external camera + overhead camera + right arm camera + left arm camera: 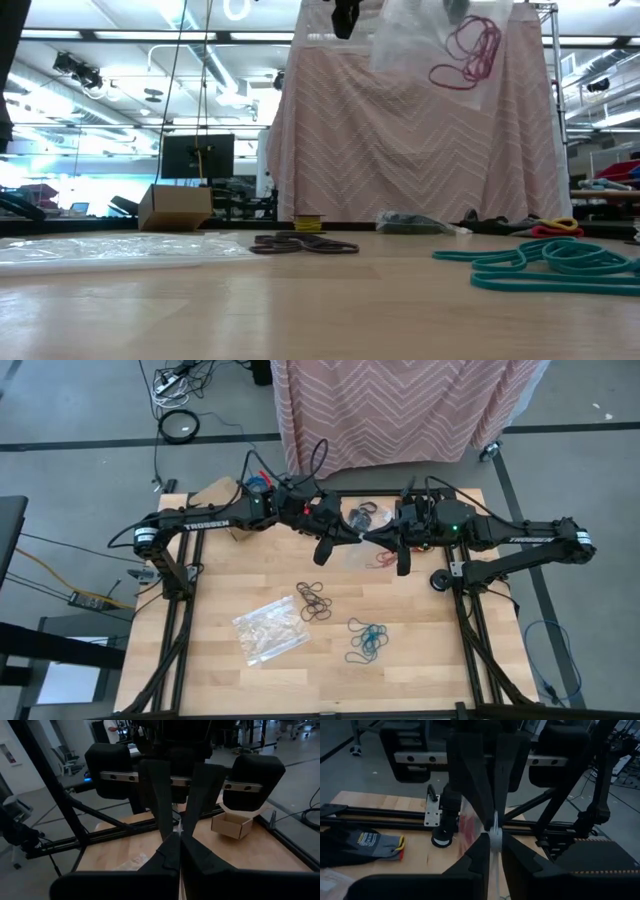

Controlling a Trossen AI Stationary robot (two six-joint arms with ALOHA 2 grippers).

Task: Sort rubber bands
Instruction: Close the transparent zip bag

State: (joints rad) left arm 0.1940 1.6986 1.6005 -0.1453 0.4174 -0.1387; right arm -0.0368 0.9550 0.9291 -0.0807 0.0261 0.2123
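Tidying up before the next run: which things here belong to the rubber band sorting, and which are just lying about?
Job:
teal rubber bands
brown rubber bands
black rubber bands
red rubber bands in a clear bag held up between both grippers

Lying about:
clear plastic bag
cardboard box
grey work glove

I see teal rubber bands [367, 637] near right on the pale wood table [420, 660], brown ones [314, 603] at centre, black ones [367, 514] at the far edge. Red bands [466, 50] show through a clear bag [425, 40]. Behind hangs a pink cloth [400, 405] with white zigzag stripes. A tan cardboard box [231, 824] sits far left.
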